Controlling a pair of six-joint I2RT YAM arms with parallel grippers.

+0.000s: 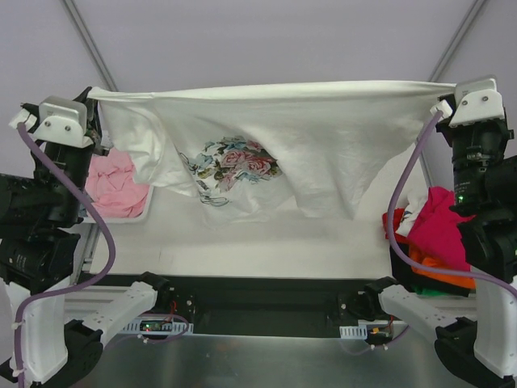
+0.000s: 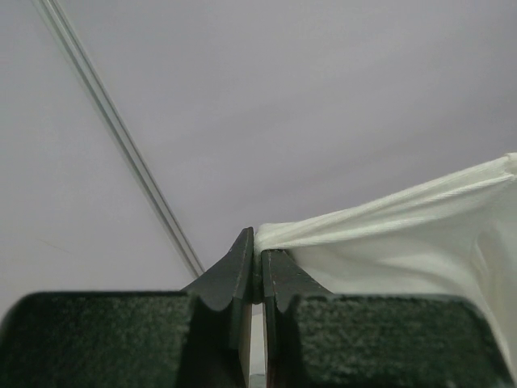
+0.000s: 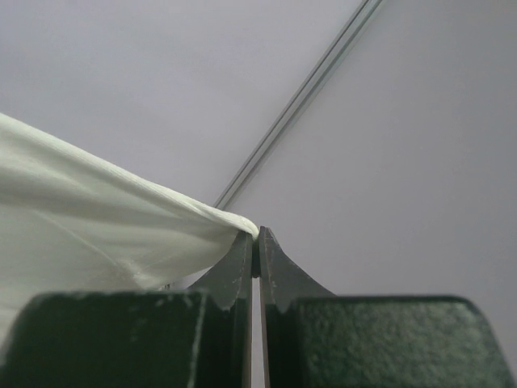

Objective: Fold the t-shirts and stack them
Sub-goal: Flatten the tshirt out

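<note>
A white t-shirt (image 1: pixel 323 145) with a flower print (image 1: pixel 238 166) hangs stretched in the air between both arms, its top edge taut. My left gripper (image 1: pixel 93 93) is shut on its left corner; in the left wrist view the cloth (image 2: pixel 388 234) runs right from the pinched tips of that gripper (image 2: pixel 258 255). My right gripper (image 1: pixel 444 101) is shut on the right corner, and the cloth (image 3: pixel 97 218) fans left from that gripper's tips (image 3: pixel 257 236). A pale pink t-shirt (image 1: pixel 113 182) lies behind at left. Magenta (image 1: pixel 440 222), orange (image 1: pixel 432 267) and dark tees are heaped at right.
The pink tee lies in a white tray (image 1: pixel 133 217) at the left. The heap of tees sits by the right arm's base. The white table top (image 1: pixel 266 250) shows below the hanging shirt. Metal frame strips run up the booth's walls.
</note>
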